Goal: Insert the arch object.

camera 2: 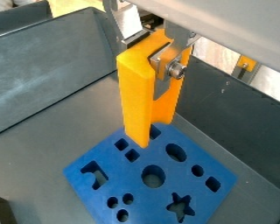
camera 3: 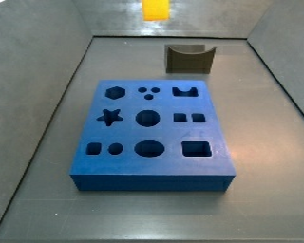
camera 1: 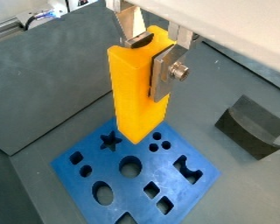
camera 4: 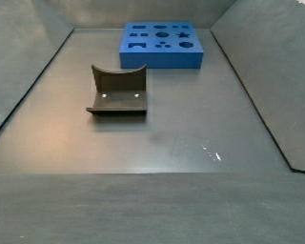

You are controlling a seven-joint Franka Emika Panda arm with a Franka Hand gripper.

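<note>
My gripper (camera 1: pixel 152 54) is shut on the arch object (camera 1: pixel 136 92), a tall orange-yellow block, gripping it near its upper end. It hangs upright, its lower end high above the table. Both wrist views show this; the grip also appears in a wrist view (camera 2: pixel 152 52), with the block (camera 2: pixel 140 96) in front of the blue board (camera 2: pixel 95 157). In a side view only the block's lower end (camera 3: pixel 156 9) shows, high above the board (camera 3: pixel 129 161); the fingers are out of frame. The board (camera 4: pixel 162 59) lies at the far end in a side view, with no gripper in view.
A larger dark grey-brown block with a curved scoop (camera 3: pixel 189 59) stands on the grey floor beyond the board; it also shows in a side view (camera 4: pixel 118 92) and in a wrist view (camera 1: pixel 254 124). Grey sloping walls enclose the floor.
</note>
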